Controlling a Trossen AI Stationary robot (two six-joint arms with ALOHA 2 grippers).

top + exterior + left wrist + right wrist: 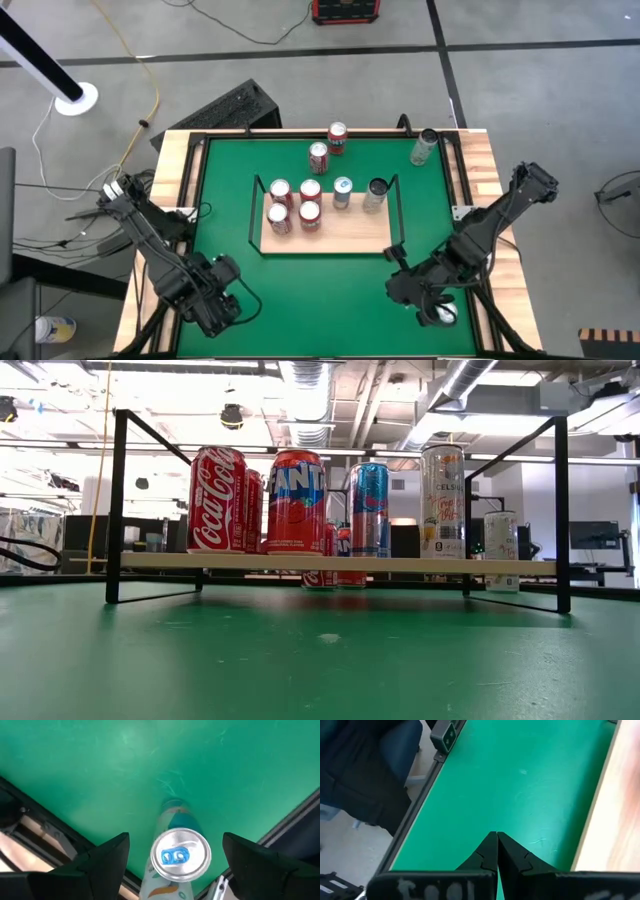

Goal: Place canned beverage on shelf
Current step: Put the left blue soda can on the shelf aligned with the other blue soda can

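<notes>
Your left gripper (172, 862) hovers wide open above an upright can (177, 857) at the table's near-left corner, not clamped. Your right gripper (496, 851) is closed and empty. The shelf (345, 232) sits mid-table, bearing six cans.

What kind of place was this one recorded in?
Probably a robotics lab or workshop in an industrial-style space: exposed ceiling ducts and pipes, a concrete floor with loose cables, and a green test table holding a small shelf of cans.
</notes>
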